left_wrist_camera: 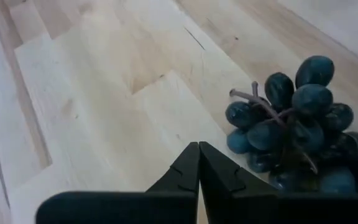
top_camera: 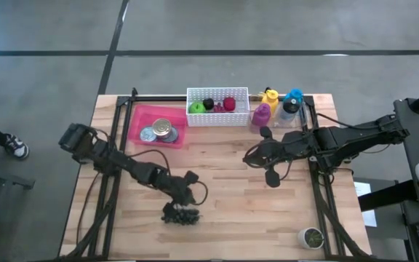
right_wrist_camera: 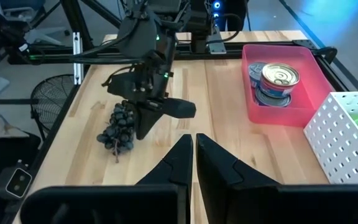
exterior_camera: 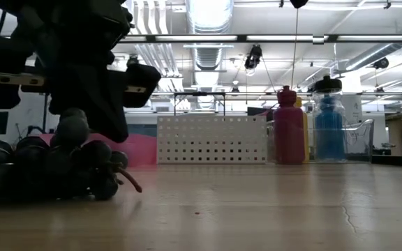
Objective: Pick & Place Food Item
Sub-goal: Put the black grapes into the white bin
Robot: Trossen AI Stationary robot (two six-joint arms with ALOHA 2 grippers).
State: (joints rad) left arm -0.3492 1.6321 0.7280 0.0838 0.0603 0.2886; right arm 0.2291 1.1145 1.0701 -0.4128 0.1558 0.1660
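Right now the left gripper [top_camera: 188, 196] is hanging low over the near-left part of the light wooden table [top_camera: 231, 218], its two dark fingers pressed together and pinching nothing, with the bunch of dark blue-black grapes [top_camera: 181, 215] lying on the boards just beside its tips. Judging by this, the task is sitting at the approach-to-pick step: the grapes are not yet grasped. The next move is calling for the fingers to spread, line up over the cluster or its brown stem, come down and pinch softly, since the berries look easily crushed. Likely destinations are waiting at the far edge: the white perforated plastic basket [top_camera: 217, 117] holding small fruit, or the pink plastic tray [top_camera: 138, 125] holding metal cans. The right gripper [top_camera: 257, 158], also pressed together and empty, is waiting over the middle-right of the table.
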